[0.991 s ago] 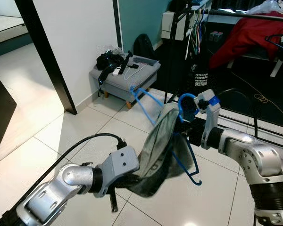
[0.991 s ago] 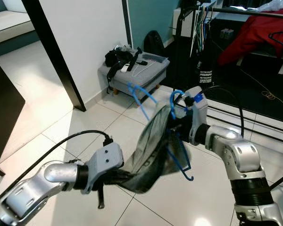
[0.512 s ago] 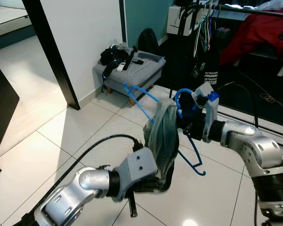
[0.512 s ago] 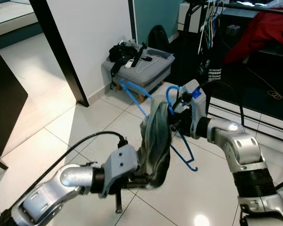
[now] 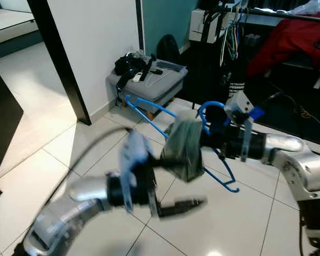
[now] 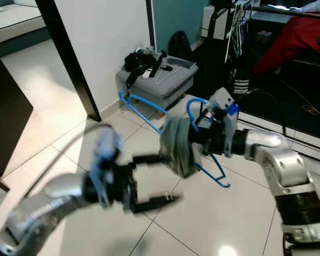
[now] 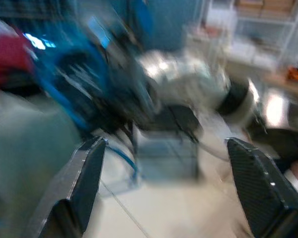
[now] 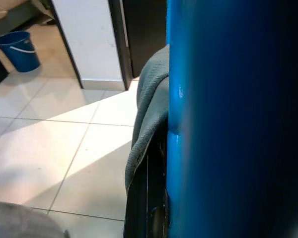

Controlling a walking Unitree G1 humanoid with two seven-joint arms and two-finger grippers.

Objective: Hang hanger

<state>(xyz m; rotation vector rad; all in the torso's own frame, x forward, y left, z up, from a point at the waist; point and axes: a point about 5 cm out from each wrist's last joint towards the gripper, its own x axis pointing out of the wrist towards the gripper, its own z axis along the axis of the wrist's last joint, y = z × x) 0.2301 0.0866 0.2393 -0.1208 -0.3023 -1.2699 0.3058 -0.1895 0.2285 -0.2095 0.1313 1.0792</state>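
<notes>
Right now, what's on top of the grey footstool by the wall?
On the grey footstool: a black tangle of straps, a small white remote-like item and a thin white cord. Anything under the black pile is covered. The blue hanger with its grey cloth hangs in front, in the right gripper.

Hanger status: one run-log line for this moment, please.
right end effector: shut on blue hanger | grey cloth: draped on hanger | left end effector: open, off cloth, blurred

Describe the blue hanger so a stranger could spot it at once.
Start at the white tiled floor in front of the grey footstool. Above it, the right claw is shut on a blue hanger by its hook end, with a grey-green cloth draped over it. No other hanger here carries a cloth; the rest hang on the dark rack behind.
</notes>
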